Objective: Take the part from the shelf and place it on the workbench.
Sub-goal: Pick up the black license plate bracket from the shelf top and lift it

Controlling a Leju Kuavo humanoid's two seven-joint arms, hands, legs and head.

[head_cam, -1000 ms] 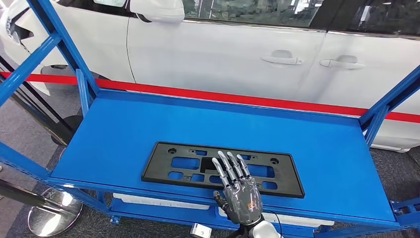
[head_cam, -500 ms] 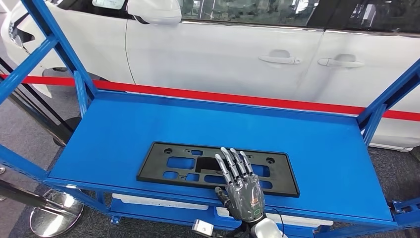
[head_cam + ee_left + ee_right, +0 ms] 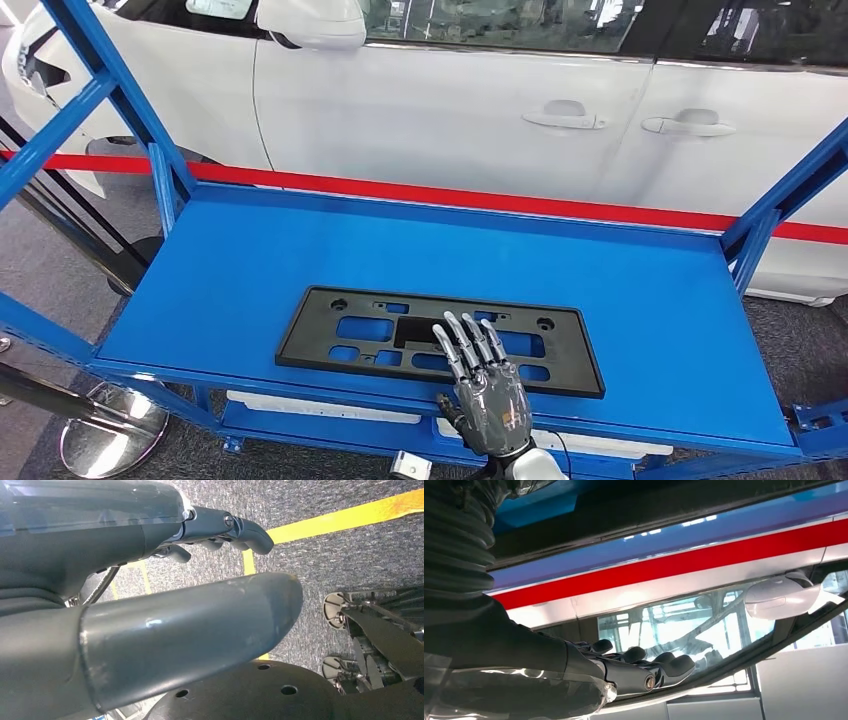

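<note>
Black part (image 3: pixel 440 340) lay flat on the blue shelf (image 3: pixel 640 300), near its front edge, with a white car (image 3: pixel 450 110) and a red tape (image 3: pixel 480 196) behind. The right hand (image 3: pixel 487 388) hovered over the part's front middle, fingers (image 3: pixel 468 342) straight and slightly apart, holding nothing. The left hand (image 3: pixel 150 605) hung over grey carpet (image 3: pixel 325 550) with yellow lines (image 3: pixel 345 517), gripping nothing, fingers loosely extended.

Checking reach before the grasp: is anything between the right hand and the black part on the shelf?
Nothing visible is. In the head view the right hand is over the near edge of the black part, its fingers spread across it. The blue shelf around the part carries nothing else. Contact cannot be judged.
</note>
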